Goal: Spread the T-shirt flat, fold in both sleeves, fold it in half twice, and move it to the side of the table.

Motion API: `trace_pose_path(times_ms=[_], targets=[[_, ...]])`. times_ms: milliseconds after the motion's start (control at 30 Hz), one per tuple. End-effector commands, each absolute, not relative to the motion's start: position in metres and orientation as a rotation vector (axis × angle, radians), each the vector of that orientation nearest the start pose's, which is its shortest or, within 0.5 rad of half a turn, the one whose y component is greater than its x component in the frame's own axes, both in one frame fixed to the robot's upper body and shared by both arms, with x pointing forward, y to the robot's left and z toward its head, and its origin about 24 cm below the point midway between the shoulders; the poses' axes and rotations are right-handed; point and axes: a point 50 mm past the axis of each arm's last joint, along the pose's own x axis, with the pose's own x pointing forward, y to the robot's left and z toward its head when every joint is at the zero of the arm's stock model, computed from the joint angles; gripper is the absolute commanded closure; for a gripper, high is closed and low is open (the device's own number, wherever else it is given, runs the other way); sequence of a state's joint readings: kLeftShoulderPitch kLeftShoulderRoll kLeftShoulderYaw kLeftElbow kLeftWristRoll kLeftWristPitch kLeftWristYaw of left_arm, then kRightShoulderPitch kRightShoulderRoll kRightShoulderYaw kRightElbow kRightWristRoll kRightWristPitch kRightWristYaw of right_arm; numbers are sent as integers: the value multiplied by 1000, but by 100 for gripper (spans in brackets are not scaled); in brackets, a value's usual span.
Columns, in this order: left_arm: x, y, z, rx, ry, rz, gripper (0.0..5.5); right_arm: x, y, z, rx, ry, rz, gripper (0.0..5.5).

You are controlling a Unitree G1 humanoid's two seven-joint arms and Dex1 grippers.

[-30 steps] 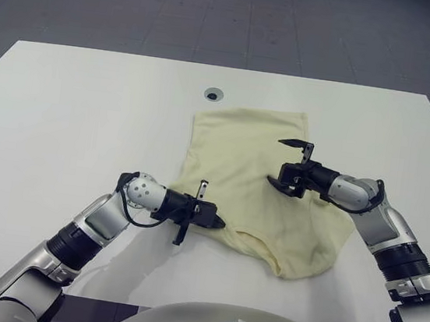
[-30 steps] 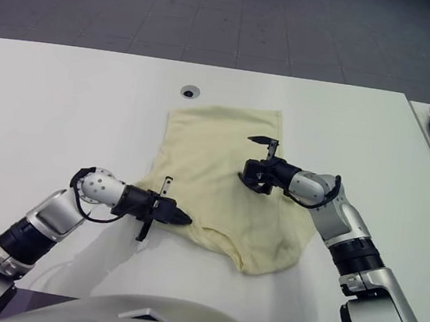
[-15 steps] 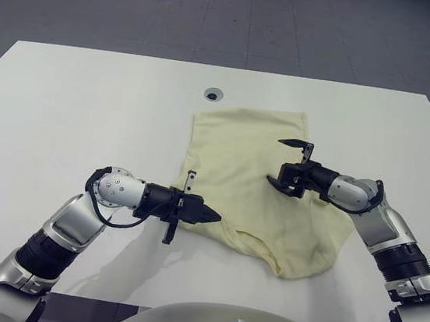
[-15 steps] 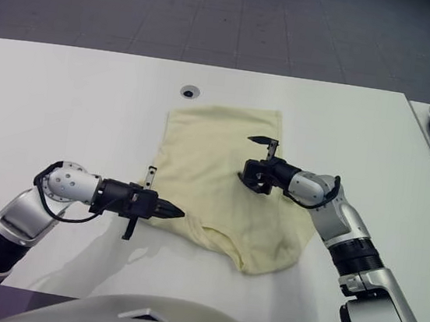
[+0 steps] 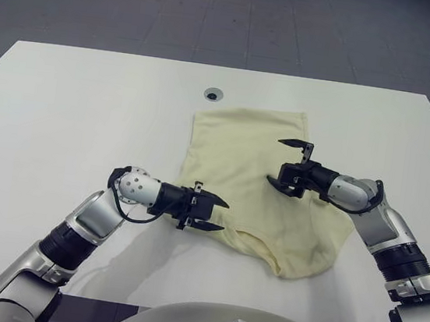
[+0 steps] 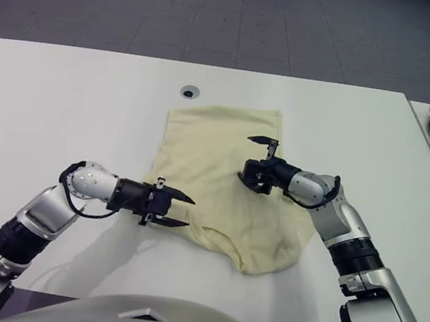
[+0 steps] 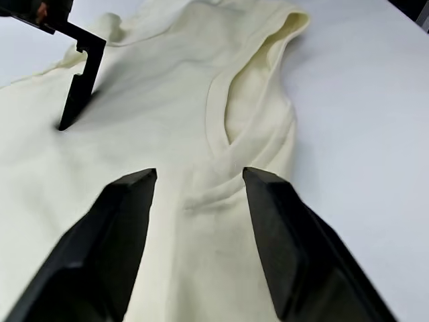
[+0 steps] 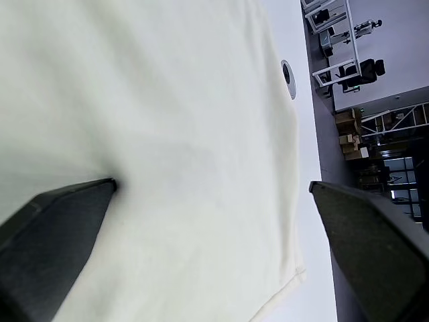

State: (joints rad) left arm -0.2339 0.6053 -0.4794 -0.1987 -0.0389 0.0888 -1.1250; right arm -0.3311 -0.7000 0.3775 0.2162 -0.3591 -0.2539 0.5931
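On the white table (image 5: 64, 111), a pale yellow T-shirt (image 5: 240, 148) lies near the middle, a little toward the right side. Its far part is smooth and flat. Its near part is bunched up with soft folds, and the neck hole (image 7: 228, 127) sits close to the near edge. The left gripper (image 5: 222, 217) is low at the near left edge of the shirt, just beside the neck hole. Its two black fingers (image 7: 127, 221) are spread apart with cloth under them, and they hold nothing. The right gripper (image 5: 274, 161) is over the middle of the shirt, toward its right side. Its fingers are wide apart too, and one dark fingertip (image 8: 60, 221) rests on the cloth. A small round hole (image 5: 213, 93) is in the table just past the far edge of the shirt.
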Motion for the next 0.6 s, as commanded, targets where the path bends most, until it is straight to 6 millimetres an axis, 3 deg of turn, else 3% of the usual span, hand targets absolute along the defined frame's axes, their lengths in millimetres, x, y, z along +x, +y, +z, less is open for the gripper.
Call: trace_pose_path(times_ms=[33,233,600], targets=[[226,101,70,670,193,-1612,242,264,-189,25,-1168,261,1028,10],[223,98,61,690,229,-1657,146,264,-189,24,-1169,259,1024,10],[218,101,59,669,246,-1679,318,264,-189,24,-1173,260,1022,10]])
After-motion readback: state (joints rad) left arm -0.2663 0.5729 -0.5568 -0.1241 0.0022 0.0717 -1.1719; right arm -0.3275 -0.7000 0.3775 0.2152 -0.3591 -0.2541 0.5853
